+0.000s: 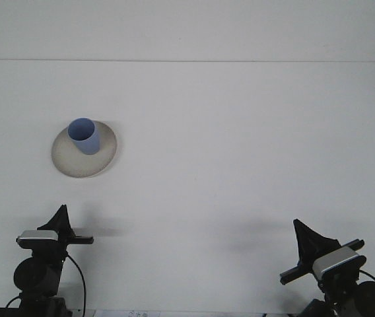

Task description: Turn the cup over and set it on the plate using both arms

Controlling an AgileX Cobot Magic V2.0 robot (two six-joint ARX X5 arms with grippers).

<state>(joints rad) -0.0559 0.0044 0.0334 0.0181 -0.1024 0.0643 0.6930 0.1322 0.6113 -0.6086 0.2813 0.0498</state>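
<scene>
A light blue cup point(84, 136) stands upright, mouth up, on a round beige plate point(74, 166) at the left of the white table. Neither arm touches it. My left gripper point(61, 215) is low at the front left, well short of the plate and pointing away over the table. My right gripper point(304, 237) is held high at the front right, far from the cup and angled up to the left. Each one shows only as a dark wedge seen side-on.
The white table point(240, 152) runs back to an edge line at a pale wall point(187, 26). Dark arm bases and cables fill the two bottom corners.
</scene>
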